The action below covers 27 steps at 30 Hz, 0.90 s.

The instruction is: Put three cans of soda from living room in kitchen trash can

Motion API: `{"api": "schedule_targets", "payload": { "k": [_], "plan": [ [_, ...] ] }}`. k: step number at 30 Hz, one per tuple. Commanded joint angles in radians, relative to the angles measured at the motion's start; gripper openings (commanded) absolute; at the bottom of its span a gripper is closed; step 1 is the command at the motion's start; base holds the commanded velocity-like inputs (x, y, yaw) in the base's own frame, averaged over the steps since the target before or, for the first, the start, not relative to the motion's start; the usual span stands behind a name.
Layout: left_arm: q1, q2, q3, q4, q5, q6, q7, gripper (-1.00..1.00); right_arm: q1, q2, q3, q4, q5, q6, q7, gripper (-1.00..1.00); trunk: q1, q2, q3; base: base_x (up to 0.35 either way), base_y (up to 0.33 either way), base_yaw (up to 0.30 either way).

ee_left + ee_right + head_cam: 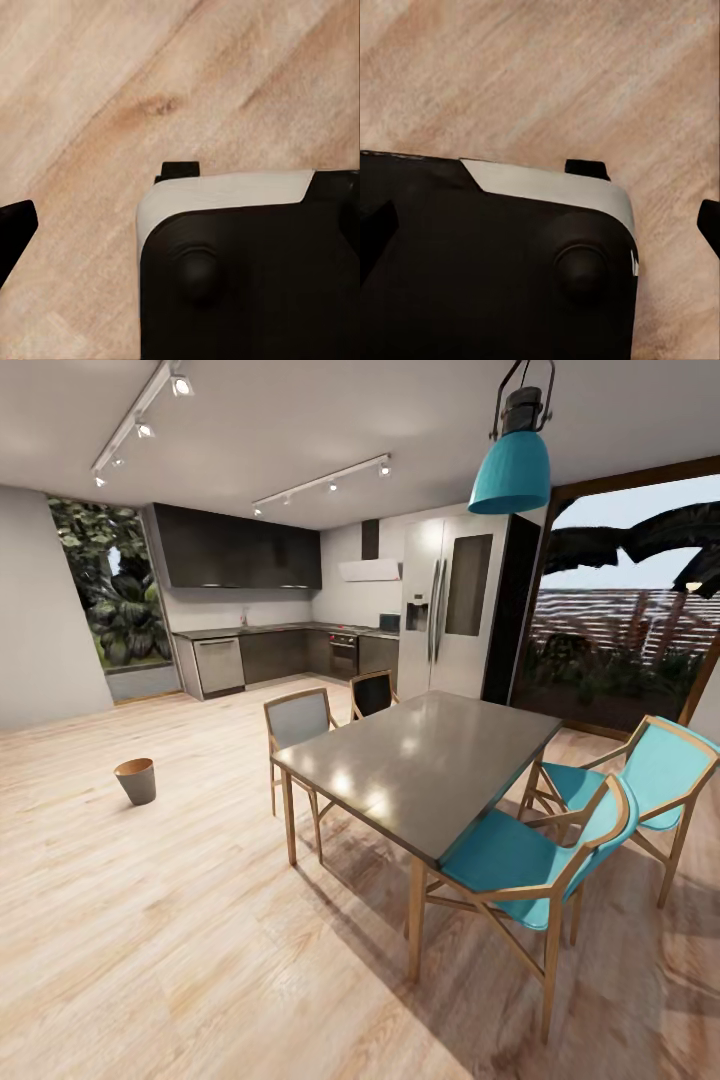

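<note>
The tash can [136, 780] stands upright on the wood floor [150, 940] of the kitchen, well apart from the dining table [425, 760] and out in the open — dark grey outside, coppery brown inside. We see nothing in it from this angle. To its right the grey table carries nothing on its top; 2 teal chairs [560, 850] stand along its near-right side and 2 more chairs [300, 725] at its far-left end. Behind the table rises the steel fridge [450, 605], with dark cabinets [240, 550] and a grey counter [260, 630] running along the back wall. A teal pendant lamp [512, 465] hangs above the table.

In both wrist views we look down on floor planks past a dark robot body with a white edge. Dark finger tips show at the picture edges — too little for us to tell whether either gripper is open or closed.
</note>
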Motion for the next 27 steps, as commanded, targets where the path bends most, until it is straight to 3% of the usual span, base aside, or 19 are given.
{"api": "schedule_targets", "payload": {
  "k": [1,9,10,11,15,17,18,19,23,25,27],
  "plan": [
    [-0.002,0.001,0.000,-0.070,-0.001,-0.004,-0.002,1.00,0.001,-0.001,0.007,-0.111,0.000,-0.007,0.002,1.00,0.000,0.000,0.000,0.000,0.000,0.000],
    [0.002,0.001,0.003,-0.313,0.001,0.034,-0.007,1.00,0.001,-0.007,0.016,-0.379,0.001,-0.007,0.005,1.00,0.000,0.000,0.000,0.000,0.000,0.000],
    [0.006,0.001,0.001,-0.525,0.002,0.119,-0.007,1.00,-0.003,-0.010,0.017,-0.458,0.002,-0.004,0.006,1.00,0.000,0.000,0.000,0.000,0.000,0.000],
    [0.009,0.001,0.000,-0.660,0.001,0.174,-0.007,1.00,-0.009,-0.011,0.017,-0.505,0.002,0.003,0.007,1.00,0.000,0.000,0.000,0.000,0.000,0.000],
    [0.019,0.001,-0.001,-0.956,0.001,0.308,-0.007,1.00,-0.018,-0.015,0.016,-0.678,0.002,0.105,0.008,1.00,0.000,0.000,0.000,0.000,0.000,0.000],
    [0.037,0.001,-0.001,-1.096,0.001,0.367,-0.007,1.00,-0.018,-0.021,0.015,-0.798,0.001,0.201,0.014,1.00,0.000,0.000,0.000,0.000,0.000,0.000],
    [0.060,0.000,-0.001,-1.210,0.001,0.405,-0.006,1.00,-0.017,-0.029,0.015,-0.920,-0.001,0.293,0.029,1.00,0.000,0.000,0.000,0.000,0.000,0.000],
    [0.071,0.000,-0.001,-1.255,0.002,0.417,-0.006,1.00,-0.017,-0.033,0.014,-0.979,-0.002,0.330,0.041,1.00,0.000,0.000,0.000,0.000,0.000,0.000],
    [0.102,0.002,-0.003,-1.353,-0.003,0.400,-0.004,1.00,-0.011,-0.044,0.010,-1.184,-0.002,0.418,0.098,1.00,0.000,0.000,0.000,0.000,0.000,0.000],
    [0.115,0.005,-0.003,-1.382,-0.006,0.317,-0.007,1.00,-0.005,-0.048,-0.002,-1.270,-0.002,0.445,0.127,1.00,0.000,0.000,0.000,0.000,0.000,0.000],
    [0.137,0.011,-0.003,-1.391,-0.009,0.243,-0.008,1.00,-0.001,-0.053,-0.022,-1.295,-0.004,0.434,0.141,1.00,0.000,0.000,0.000,0.000,0.000,0.000]
  ]
}}
